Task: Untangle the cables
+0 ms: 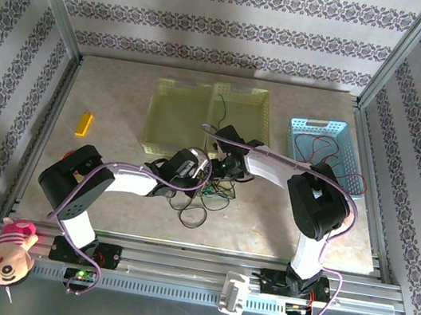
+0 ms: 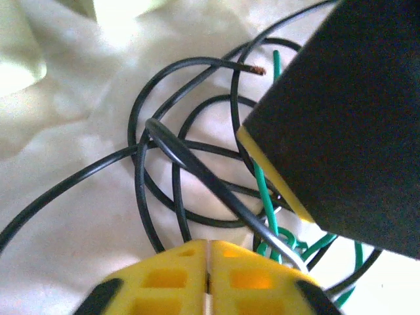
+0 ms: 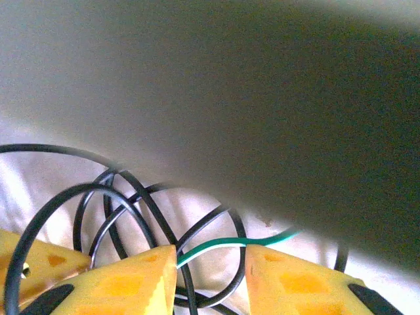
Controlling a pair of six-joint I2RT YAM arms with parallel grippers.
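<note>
Our left pincer (image 2: 209, 261) pressed together by the raised black cable (image 2: 197, 167), hold unclear, we should nip the green cable (image 3: 216, 245) crossing the parted jaws of our right pincer (image 3: 210, 266), then separate slowly

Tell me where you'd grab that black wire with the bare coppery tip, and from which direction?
Pinch the black wire on the open arc a little behind its bare tip, coming straight down from above. There it seems to lie alone on the table, whereas lower down it crosses other black loops and the green cable, so a pinch there would likely catch neighbours.
</note>
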